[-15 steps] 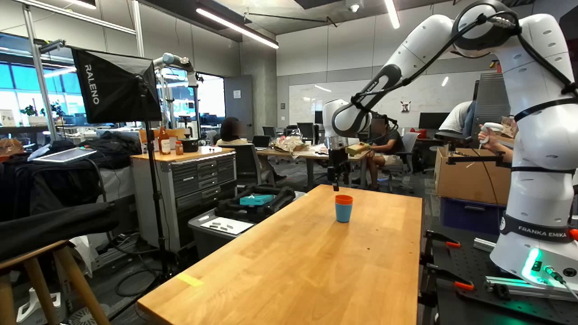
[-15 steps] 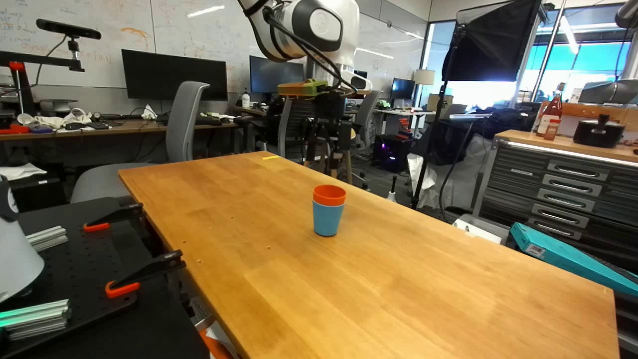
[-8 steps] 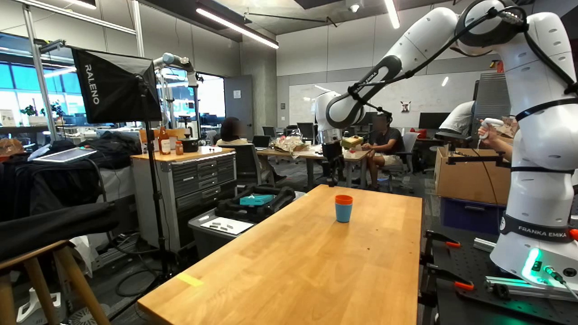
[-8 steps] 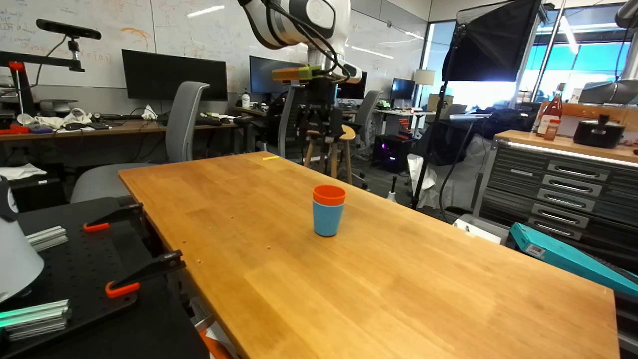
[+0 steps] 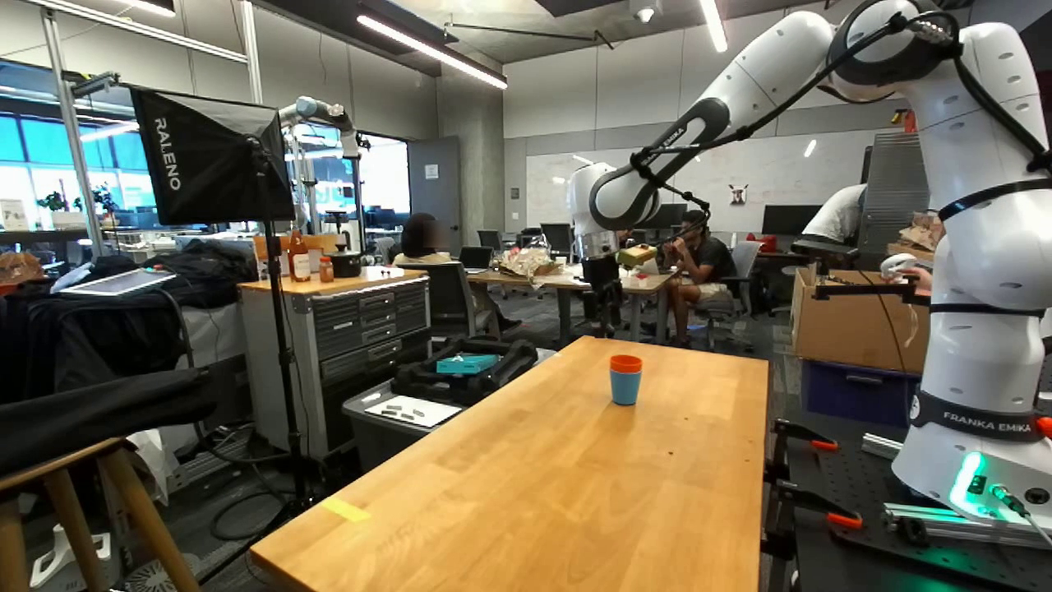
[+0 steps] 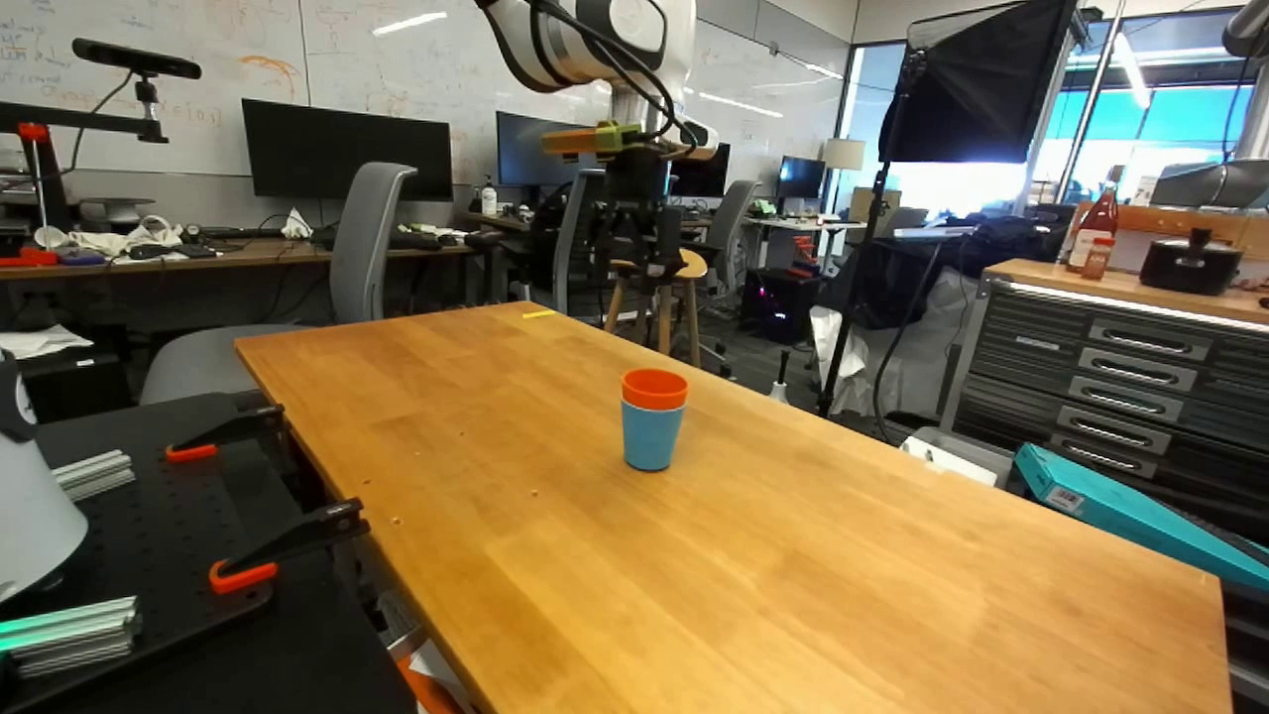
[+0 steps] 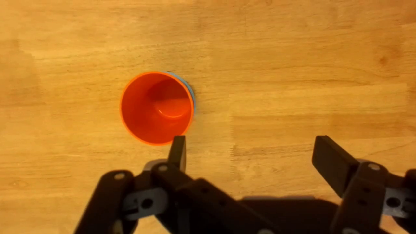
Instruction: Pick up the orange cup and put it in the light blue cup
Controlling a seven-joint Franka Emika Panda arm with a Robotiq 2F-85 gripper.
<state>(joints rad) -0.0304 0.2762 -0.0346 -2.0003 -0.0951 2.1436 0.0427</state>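
By my reading the job is essentially done. In both exterior views the orange cup [image 6: 654, 392] sits inside the light blue cup [image 6: 651, 438], only its rim and upper band showing above the blue wall, and the nested pair stands upright on the table [image 6: 853, 555]. Whether the orange base is seated as deep as it can go I can't tell, since the blue wall hides it. I see nothing left to do with the cups; at most, I judge, the claw [image 7: 250, 143] needs to be taken clear.

That claw is spread wide with nothing in its grasp; through the gap I see bare table. The pair lies below the claw and ahead of it, off to the side of the fingertip [image 7: 177, 152] at the left of the wrist view rather than centred in the gap. That fingertip overlaps the orange rim in the wrist view, but both exterior views show air between claw and cups, so I take them as apart. I'd expect rising straight up to carry the least risk of brushing the rim.
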